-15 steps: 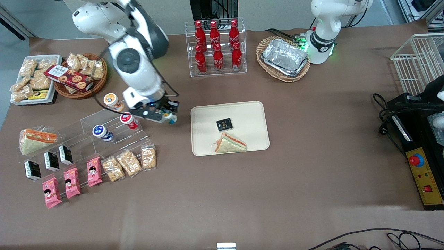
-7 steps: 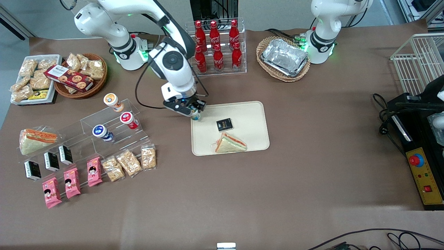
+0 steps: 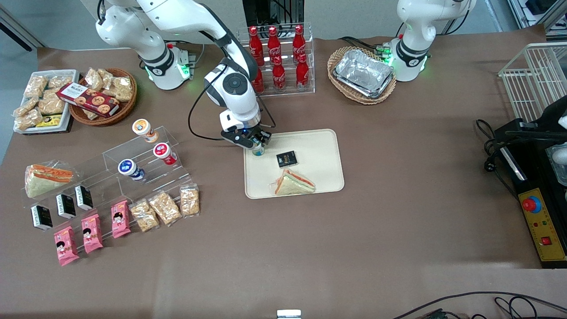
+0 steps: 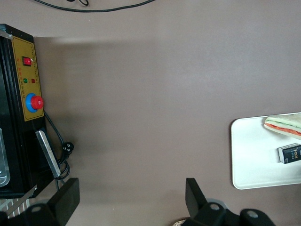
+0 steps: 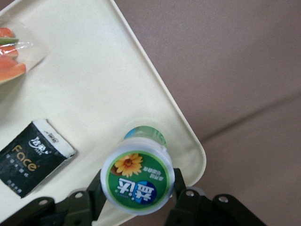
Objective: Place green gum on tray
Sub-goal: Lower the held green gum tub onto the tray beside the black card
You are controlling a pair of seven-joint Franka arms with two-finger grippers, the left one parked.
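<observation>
My right gripper is shut on the green gum, a white canister with a green lid bearing a yellow flower mark. It holds the gum over the corner of the cream tray that is nearest the cola rack and toward the working arm's end. In the right wrist view the gum's teal lower end hangs just inside the tray's rounded corner. Whether the gum touches the tray I cannot tell. The black fingers press on both sides of the lid.
On the tray lie a black packet and a wrapped sandwich. An acrylic rack of red cola bottles stands close to the arm. A clear stepped stand holds orange-, red- and blue-lidded canisters. A wicker basket holds foil trays.
The right gripper has carried the green gum from beside the clear stepped stand sideways to the tray's corner, and has moved a little further over the tray in the last half second.
</observation>
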